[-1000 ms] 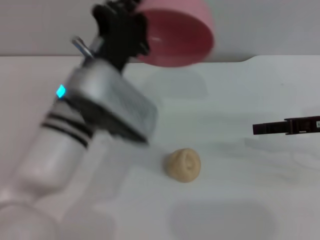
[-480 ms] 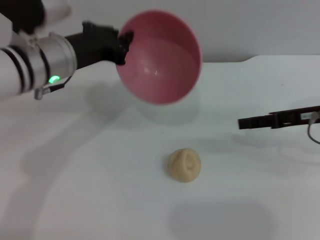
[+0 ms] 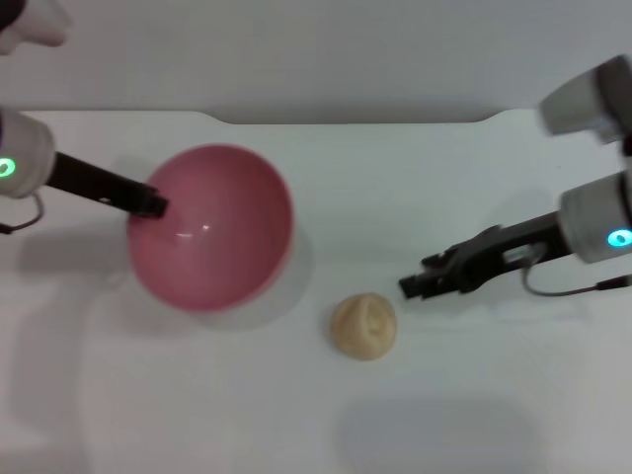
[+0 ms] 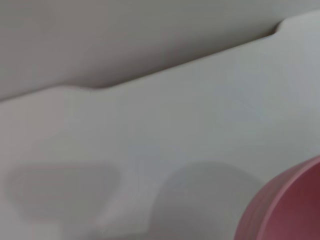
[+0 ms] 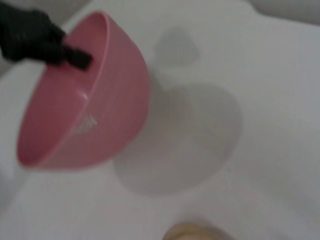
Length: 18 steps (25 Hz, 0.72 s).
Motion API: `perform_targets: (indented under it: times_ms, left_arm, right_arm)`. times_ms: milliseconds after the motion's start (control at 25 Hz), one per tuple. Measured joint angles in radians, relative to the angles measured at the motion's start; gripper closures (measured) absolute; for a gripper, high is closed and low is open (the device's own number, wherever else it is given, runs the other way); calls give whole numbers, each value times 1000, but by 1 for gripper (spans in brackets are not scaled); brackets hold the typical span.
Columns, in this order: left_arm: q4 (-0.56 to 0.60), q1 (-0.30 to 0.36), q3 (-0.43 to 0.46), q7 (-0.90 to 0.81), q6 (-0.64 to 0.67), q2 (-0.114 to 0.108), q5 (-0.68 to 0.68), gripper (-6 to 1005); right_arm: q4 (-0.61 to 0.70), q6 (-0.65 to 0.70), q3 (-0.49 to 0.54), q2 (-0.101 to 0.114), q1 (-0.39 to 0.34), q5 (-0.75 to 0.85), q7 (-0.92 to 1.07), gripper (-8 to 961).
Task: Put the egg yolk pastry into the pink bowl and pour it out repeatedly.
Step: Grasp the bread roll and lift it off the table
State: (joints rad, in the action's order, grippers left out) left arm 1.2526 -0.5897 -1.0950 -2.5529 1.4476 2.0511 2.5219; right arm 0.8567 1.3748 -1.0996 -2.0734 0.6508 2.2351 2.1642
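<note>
pink bowl (image 3: 212, 225): pinched at its rim by my left gripper (image 3: 153, 204), tilted, its mouth open and nothing inside
egg yolk pastry (image 3: 363, 325): sits alone on the worktop (image 3: 474, 395), open above and on its near side
between bowl and pastry: a clear strip of worktop, room to pass
my right gripper (image 3: 410, 286): just beside the pastry on its right, blocking that side
far edge: a wall closes the worktop there

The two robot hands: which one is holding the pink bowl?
The left gripper, at the left of the table, pinches the pink bowl by its rim. The right gripper holds nothing; it reaches toward the egg yolk pastry.
</note>
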Motion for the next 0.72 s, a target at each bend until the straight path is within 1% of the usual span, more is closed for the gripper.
perform_targets:
  times_ms: [80,120,240,360,560,720]
  left_arm:
    - [19,7,6,-17,16,0,18,1000]
    - [64,34,13,-50,33,0,37,1000]
    - [113,73,17,-67,43,1,39,1000]
    - [130,88,18,-75,52,2,38,1000]
    - [128,92,10,-79,57,2,38,1000]
    - [123,86,9,-78,57,3,38,1000]
  right_arm:
    - [0,-38,-86,0,9,0,-1,517]
    - [-1,-55,-127,-1,14,-1,-1,518]
    - [-2,-107,-224,-2,27,-4,-2,522]
    - [-5,-163,-302,-3,33,-35,-3,526]
    - [-14,-223,-384,-4,44,-64,-4,532]
    - [-54,-268,-427,-4,56,-102,-38,538]
